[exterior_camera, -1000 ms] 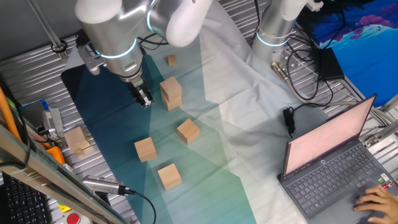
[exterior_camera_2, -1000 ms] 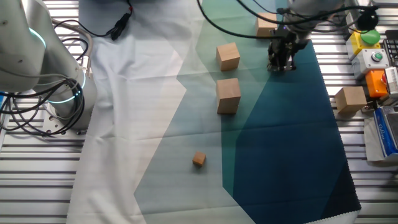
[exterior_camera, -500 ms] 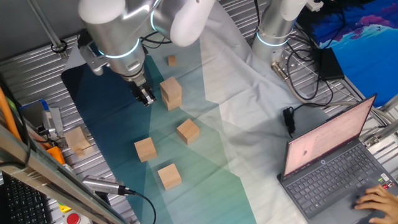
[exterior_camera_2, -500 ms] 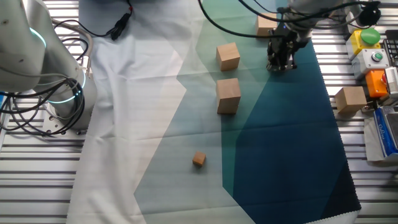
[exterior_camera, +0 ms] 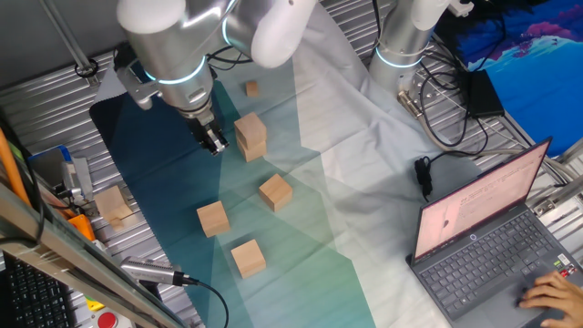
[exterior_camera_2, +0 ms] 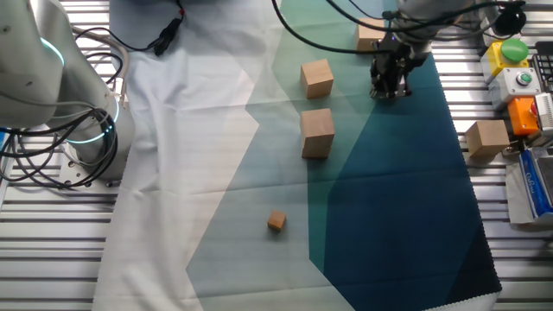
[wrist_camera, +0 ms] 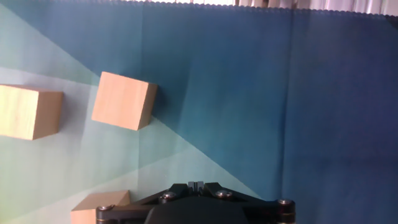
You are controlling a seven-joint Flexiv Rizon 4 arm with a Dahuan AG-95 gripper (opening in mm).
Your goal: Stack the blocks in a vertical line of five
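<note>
**A robot lab with a work table**

This is a robot lab. The claw [exterior_camera: 214, 143] hangs from a big white and silver arm [exterior_camera: 168, 41] over a metal table [exterior_camera: 55, 109] with long grooves. A blue, green and white cloth [exterior_camera: 301, 228] lies under the claw. Far from the claw, across the cloth, sits an open laptop [exterior_camera: 483, 241] with a person's hand [exterior_camera: 551, 296] on its keys. Black cables [exterior_camera: 442, 114] curl by a second robot base [exterior_camera: 401, 46] beyond the claw. Near the claw, at the table edge, stand boxes with coloured buttons [exterior_camera_2: 518, 73].
</note>
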